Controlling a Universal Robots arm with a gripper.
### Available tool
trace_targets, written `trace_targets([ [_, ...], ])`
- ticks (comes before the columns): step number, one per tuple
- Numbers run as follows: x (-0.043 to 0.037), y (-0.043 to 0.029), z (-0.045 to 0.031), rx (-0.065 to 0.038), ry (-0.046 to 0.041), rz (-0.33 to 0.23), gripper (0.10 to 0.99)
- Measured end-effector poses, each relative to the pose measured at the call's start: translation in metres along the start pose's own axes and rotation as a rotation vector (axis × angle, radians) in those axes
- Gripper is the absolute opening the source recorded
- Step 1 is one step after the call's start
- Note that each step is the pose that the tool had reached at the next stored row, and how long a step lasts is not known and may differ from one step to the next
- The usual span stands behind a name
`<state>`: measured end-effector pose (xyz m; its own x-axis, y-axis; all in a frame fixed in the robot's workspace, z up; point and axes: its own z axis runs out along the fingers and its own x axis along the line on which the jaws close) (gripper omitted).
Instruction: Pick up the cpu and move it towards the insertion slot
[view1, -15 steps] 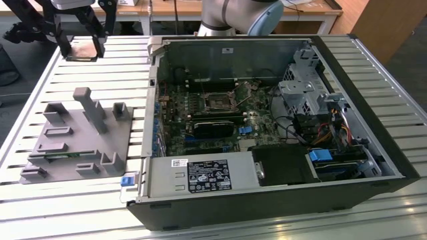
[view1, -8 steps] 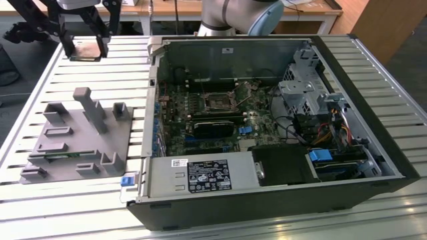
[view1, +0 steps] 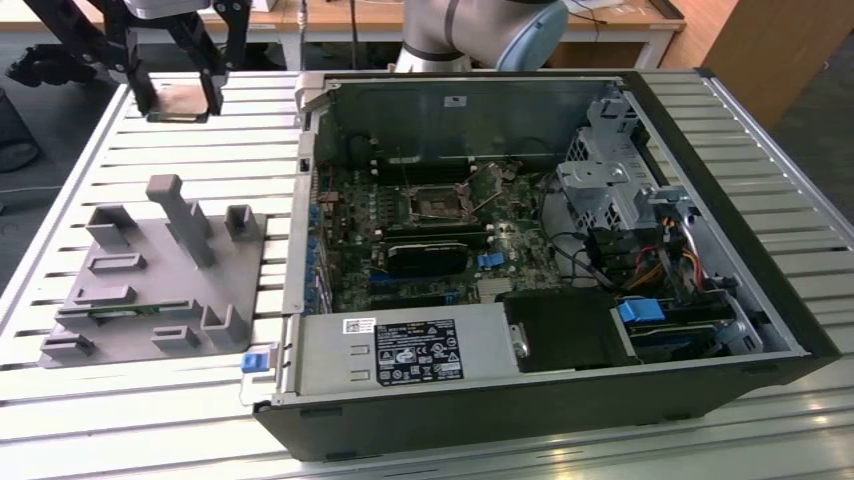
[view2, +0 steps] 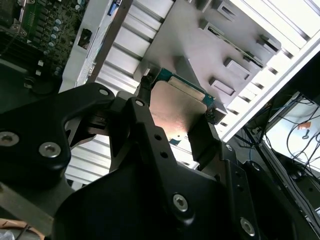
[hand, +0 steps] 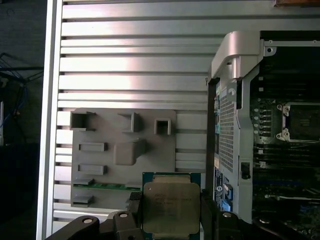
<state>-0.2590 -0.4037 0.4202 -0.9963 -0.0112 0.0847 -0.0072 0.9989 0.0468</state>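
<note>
Claw (hand: 172, 220) fingers are closed on opposite edges of the cpu (hand: 171, 207), which is held clear of the surface (view1: 240, 150), silvery face shown in both wrist views. Pick-up is judged done. In the exterior view the claw is seen at the far corner on that view's left, well apart from the insertion slot (view1: 437, 203) inside the open computer case (view1: 747, 230); the carry across is left. A grey fixture plate (view1: 147, 285) is noted on the slatted metal surface. Desks and cables are seen in the room beyond.
</note>
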Motion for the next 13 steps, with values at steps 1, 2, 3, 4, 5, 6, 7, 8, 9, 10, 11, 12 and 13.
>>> trace_targets([
  [1,-0.0006,0.0000,0.0000,0.000,-0.0001,0.000,0.545],
  [2,-0.0012,0.0000,-0.0001,0.000,0.0000,0.000,0.545],
  [3,-0.0018,0.0000,-0.0002,0.000,0.0000,0.000,0.545],
  [4,-0.0024,0.0000,-0.0002,0.000,0.0000,0.000,0.545],
  [5,-0.0031,0.0000,-0.0003,0.000,0.0000,0.000,0.545],
  [6,-0.0038,0.0000,-0.0004,0.000,0.0001,0.000,0.545],
  [7,-0.0044,0.0000,-0.0004,0.000,0.0000,0.000,0.545],
  [8,-0.0054,0.0000,-0.0004,0.000,-0.0001,0.000,0.545],
  [9,-0.0065,0.0000,-0.0005,0.000,-0.0001,0.000,0.545],
  [10,-0.0078,0.0000,-0.0007,0.000,0.0000,0.000,0.545],
  [11,-0.0090,-0.0001,-0.0008,0.000,0.0000,0.000,0.545],
  [12,-0.0103,-0.0001,-0.0009,0.000,0.0000,0.000,0.545],
  [13,-0.0115,-0.0001,-0.0010,0.000,0.0001,0.000,0.545],
])
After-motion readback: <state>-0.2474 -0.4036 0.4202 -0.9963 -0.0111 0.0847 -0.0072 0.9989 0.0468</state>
